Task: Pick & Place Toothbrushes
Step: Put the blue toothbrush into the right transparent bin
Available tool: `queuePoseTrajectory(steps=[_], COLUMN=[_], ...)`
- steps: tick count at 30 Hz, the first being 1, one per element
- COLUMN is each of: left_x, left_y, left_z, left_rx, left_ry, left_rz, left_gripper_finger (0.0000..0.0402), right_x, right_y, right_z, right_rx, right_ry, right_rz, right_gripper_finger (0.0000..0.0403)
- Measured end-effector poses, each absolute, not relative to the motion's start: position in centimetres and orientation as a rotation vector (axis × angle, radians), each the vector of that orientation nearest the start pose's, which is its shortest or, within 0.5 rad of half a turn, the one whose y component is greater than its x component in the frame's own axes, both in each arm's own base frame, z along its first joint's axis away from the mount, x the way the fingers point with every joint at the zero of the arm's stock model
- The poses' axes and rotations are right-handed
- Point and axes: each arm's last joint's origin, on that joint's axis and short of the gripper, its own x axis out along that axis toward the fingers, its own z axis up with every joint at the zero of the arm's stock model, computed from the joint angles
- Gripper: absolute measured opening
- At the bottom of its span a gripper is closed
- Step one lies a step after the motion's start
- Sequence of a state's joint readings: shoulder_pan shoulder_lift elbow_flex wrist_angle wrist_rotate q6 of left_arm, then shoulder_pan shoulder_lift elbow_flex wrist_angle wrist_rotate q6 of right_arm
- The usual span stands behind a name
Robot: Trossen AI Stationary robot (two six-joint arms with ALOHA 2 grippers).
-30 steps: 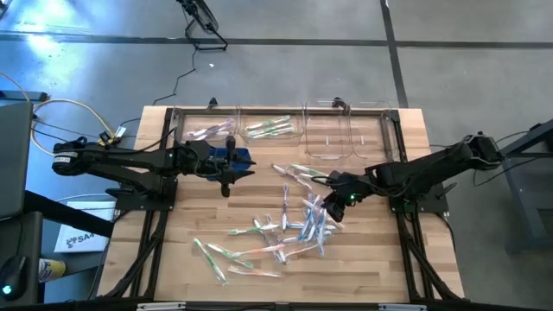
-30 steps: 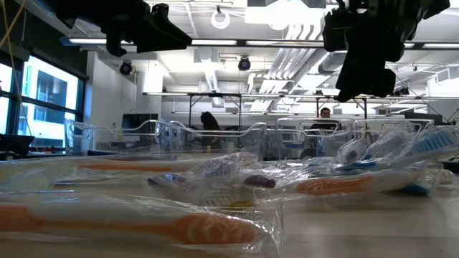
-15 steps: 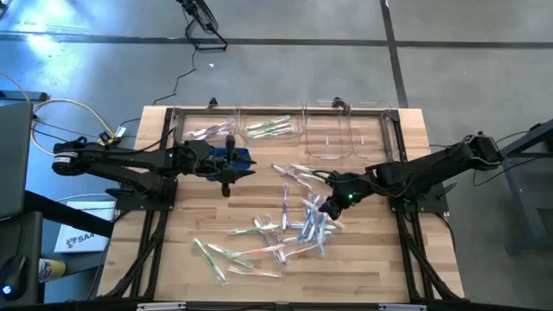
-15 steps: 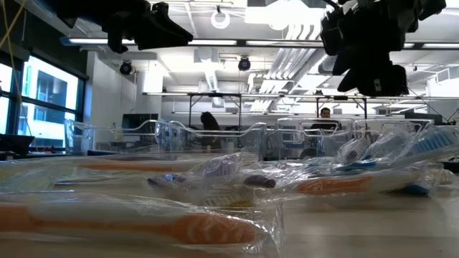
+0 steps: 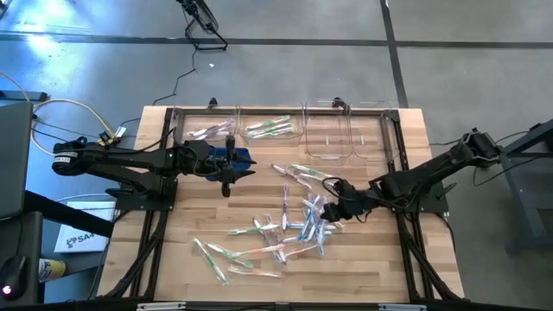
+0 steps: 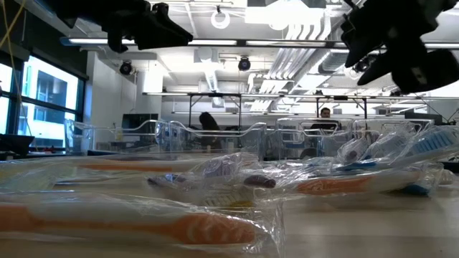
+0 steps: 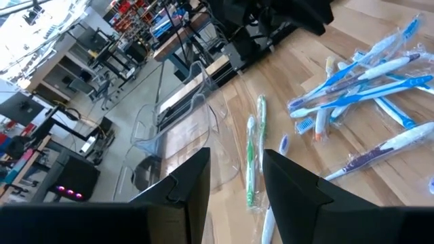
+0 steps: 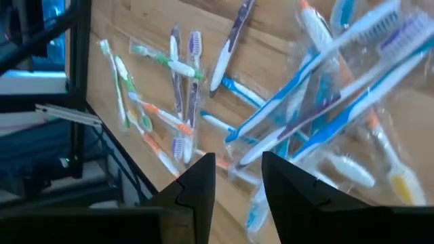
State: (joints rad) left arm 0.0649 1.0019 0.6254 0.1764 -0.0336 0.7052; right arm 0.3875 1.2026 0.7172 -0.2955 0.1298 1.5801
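Since the right gripper [image 5: 333, 190] hovers with fingers apart and empty over the heap of wrapped blue, pink and green toothbrushes [image 5: 304, 220] mid-table, it should single out one handle (not a bundle). Left gripper [image 5: 228, 180], also parted, waits near the clear plastic bins [image 5: 328, 142] along the far edge; two hold brushes.

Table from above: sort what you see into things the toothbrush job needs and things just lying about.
Job:
toothbrushes strewn on the wood
clear bins at the far edge, two already holding brushes
right gripper over the pile

Lying about:
blue plastic bin
yellow cable
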Motion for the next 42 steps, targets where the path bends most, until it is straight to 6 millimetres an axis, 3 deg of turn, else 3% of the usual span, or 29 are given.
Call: queuePoseTrajectory(steps=[11, 19, 25, 42], left_x=[22.2, 22.2, 22.2, 22.1], left_y=[1.5, 1.5, 1.5, 1.5], left_z=[27.2, 27.2, 27.2, 27.0], left_rx=[0.704, 0.704, 0.704, 0.702], left_ry=[0.226, 0.226, 0.226, 0.248], left_rz=[0.023, 0.022, 0.022, 0.014], left_gripper_finger=[0.0132, 0.0132, 0.0132, 0.0132], right_x=[21.3, 22.0, 22.9, 24.4], right_y=[10.7, 11.8, 11.7, 10.4], right_z=[22.0, 19.4, 17.1, 13.5], right_rx=[1.412, 1.424, 1.401, 1.319], right_ry=[0.669, 0.729, 0.776, 0.817], right_rz=[-0.485, -0.608, -0.708, -0.863], right_gripper_finger=[0.0114, 0.0114, 0.0114, 0.0114])
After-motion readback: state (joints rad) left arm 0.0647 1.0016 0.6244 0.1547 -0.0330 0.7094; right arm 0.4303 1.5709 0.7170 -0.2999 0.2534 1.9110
